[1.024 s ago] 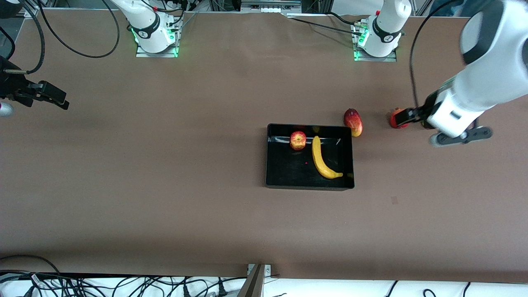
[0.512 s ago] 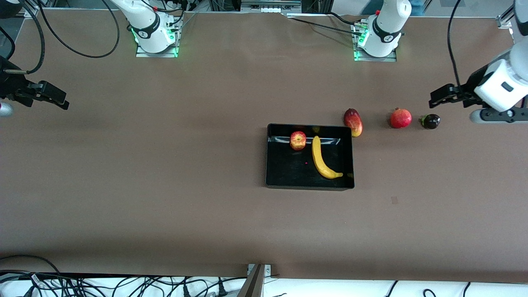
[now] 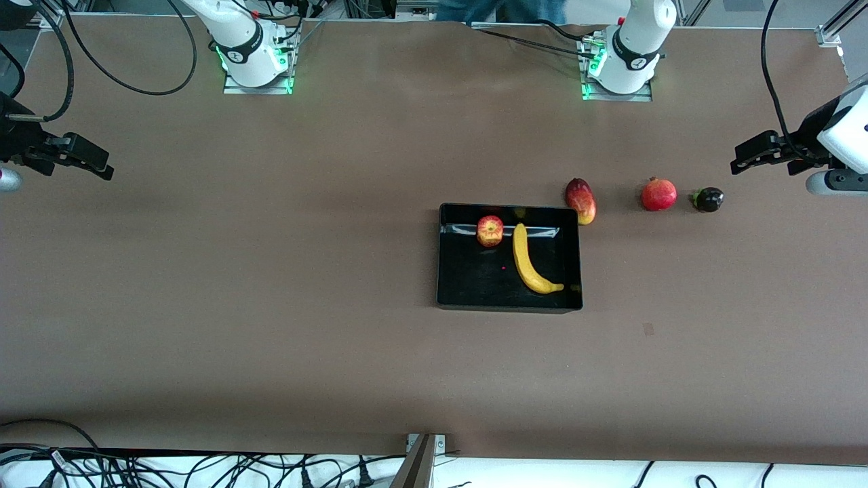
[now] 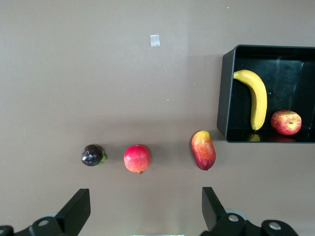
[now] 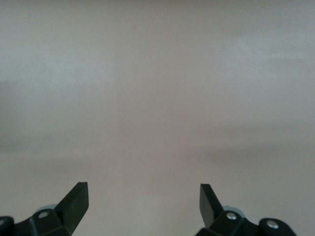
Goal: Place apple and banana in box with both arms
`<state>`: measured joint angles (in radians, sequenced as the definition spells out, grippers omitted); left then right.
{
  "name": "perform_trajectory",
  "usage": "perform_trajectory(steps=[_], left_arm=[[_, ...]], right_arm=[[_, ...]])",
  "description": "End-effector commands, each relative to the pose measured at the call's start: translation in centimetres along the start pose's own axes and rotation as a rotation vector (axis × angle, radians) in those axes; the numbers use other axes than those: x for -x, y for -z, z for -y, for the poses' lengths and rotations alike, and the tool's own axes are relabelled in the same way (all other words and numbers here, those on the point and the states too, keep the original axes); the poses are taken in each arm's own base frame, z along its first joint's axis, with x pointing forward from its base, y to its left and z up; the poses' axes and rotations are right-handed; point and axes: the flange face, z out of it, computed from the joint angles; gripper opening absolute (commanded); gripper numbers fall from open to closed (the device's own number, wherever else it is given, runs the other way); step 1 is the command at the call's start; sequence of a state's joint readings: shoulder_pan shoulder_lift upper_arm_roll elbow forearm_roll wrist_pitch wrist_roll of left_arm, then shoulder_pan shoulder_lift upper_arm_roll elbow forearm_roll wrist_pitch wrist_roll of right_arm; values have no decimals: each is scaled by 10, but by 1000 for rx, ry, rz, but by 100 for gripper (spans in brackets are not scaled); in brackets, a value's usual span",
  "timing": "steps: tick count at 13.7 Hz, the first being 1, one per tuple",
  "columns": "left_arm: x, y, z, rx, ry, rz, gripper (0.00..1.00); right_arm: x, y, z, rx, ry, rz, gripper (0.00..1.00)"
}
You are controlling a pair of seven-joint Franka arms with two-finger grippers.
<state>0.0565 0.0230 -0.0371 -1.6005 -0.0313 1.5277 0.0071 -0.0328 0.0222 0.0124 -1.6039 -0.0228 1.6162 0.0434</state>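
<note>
The black box (image 3: pixel 447 257) sits mid-table and holds the red-yellow apple (image 3: pixel 489 230) and the yellow banana (image 3: pixel 528 261) side by side. All three also show in the left wrist view: the box (image 4: pixel 224 98), the apple (image 4: pixel 286 122), the banana (image 4: pixel 255 97). My left gripper (image 3: pixel 746 154) is open and empty, up in the air over the table at the left arm's end; in its wrist view (image 4: pixel 145 209) the jaws stand wide apart. My right gripper (image 3: pixel 95 163) is open and empty over bare table at the right arm's end, seen also in its wrist view (image 5: pixel 143 201).
A red-yellow mango (image 3: pixel 581 200) lies beside the box's corner. A red pomegranate (image 3: pixel 658 194) and a small dark fruit (image 3: pixel 708 199) lie in a row toward the left arm's end. Cables run along the table edge nearest the front camera.
My left arm has risen and swung away from the pomegranate toward its end of the table, uncovering the dark fruit. The right arm has not moved.
</note>
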Motion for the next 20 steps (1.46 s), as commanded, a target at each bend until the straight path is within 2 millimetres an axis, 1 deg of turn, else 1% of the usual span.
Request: perform_trajectory(steps=[1,8,20], left_arm=[[13,8,2,-31,-30,-35,100],[15,9,1,-75,-41,-36,100],[12,11,1,-61,-42,-53,100]], right_arm=[[-1,4,1,-12,-11,4,100],[-2,4,1,-12,-11,4,100],[-1,4,1,-14,-11,3,100]])
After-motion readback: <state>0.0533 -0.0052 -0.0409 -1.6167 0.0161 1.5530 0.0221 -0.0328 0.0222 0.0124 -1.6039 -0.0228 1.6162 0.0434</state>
